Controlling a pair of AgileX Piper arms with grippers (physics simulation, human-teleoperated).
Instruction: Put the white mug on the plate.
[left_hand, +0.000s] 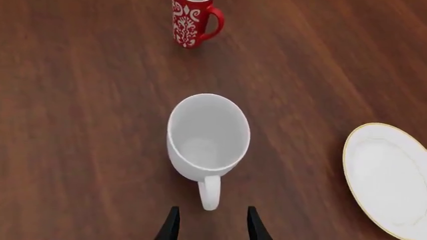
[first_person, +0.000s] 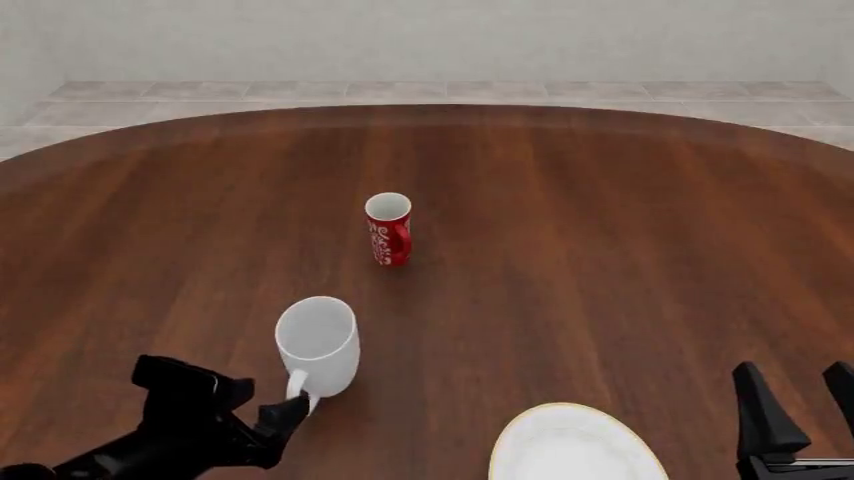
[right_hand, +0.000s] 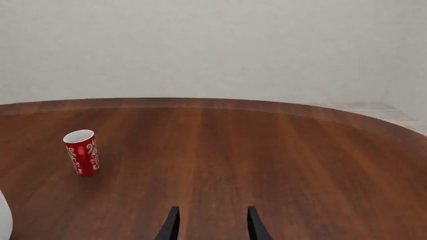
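The white mug (first_person: 320, 342) stands upright on the wood table, its handle turned toward my left gripper; the left wrist view shows it from above (left_hand: 208, 137). My left gripper (left_hand: 212, 226) is open, its fingertips on either side of the handle's near end, apart from it; the front view shows it (first_person: 287, 412) just below the mug. The plate (first_person: 574, 448) lies at the front edge, right of the mug, and also shows in the left wrist view (left_hand: 390, 177). My right gripper (first_person: 801, 395) is open and empty at the front right, right of the plate.
A smaller red mug with white patterning (first_person: 388, 229) stands upright near the table's middle, beyond the white mug; it also shows in the left wrist view (left_hand: 193, 22) and the right wrist view (right_hand: 82, 151). The table's curved far edge (first_person: 427, 108) meets a tiled floor.
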